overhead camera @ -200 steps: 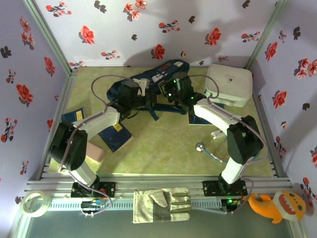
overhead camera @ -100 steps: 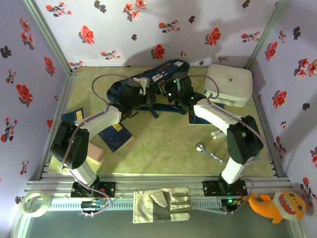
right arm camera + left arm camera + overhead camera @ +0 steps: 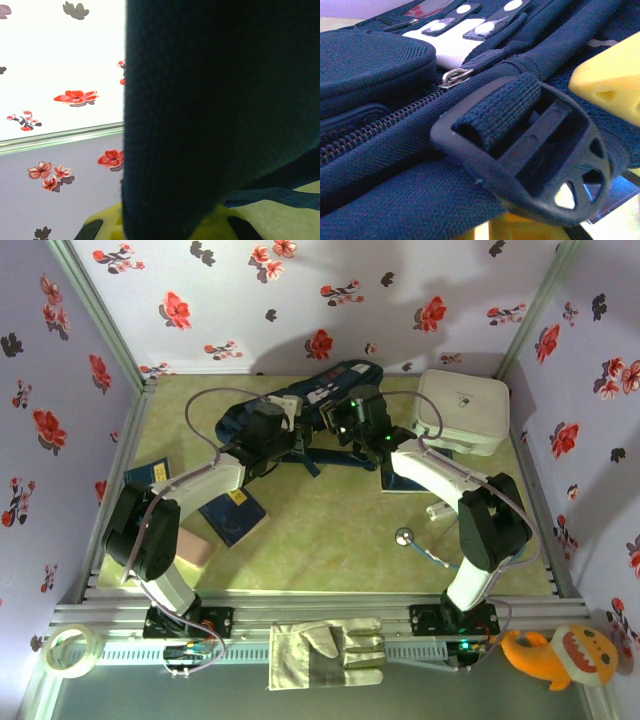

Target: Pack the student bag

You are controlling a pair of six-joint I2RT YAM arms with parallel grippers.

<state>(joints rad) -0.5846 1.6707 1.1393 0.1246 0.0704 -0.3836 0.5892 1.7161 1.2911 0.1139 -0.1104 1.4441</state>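
Observation:
The navy student bag [image 3: 318, 398] lies at the back middle of the table, white patches facing up. My left gripper [image 3: 283, 436] sits at its near left edge. In the left wrist view the bag's fabric [image 3: 385, 165], zipper [image 3: 395, 120] and a black strap buckle [image 3: 530, 155] lie across the jaws, and one yellow finger [image 3: 612, 80] stands far out to the right, but the jaws are nearly shut. My right gripper [image 3: 338, 423] is on the bag's near right edge. In the right wrist view a fold of the bag [image 3: 215, 100] rises from between the shut jaws.
A white zip case [image 3: 462, 410] stands at the back right. Blue books [image 3: 232, 515] and a pink block [image 3: 195, 545] lie at the left. A stethoscope [image 3: 405, 536] lies by the right arm. A glove [image 3: 325, 652], tape roll [image 3: 68, 650] and orange plush toy [image 3: 560, 652] rest along the front rail.
My left gripper has pushed a little further into the bag's near edge. The right gripper holds its place on the bag.

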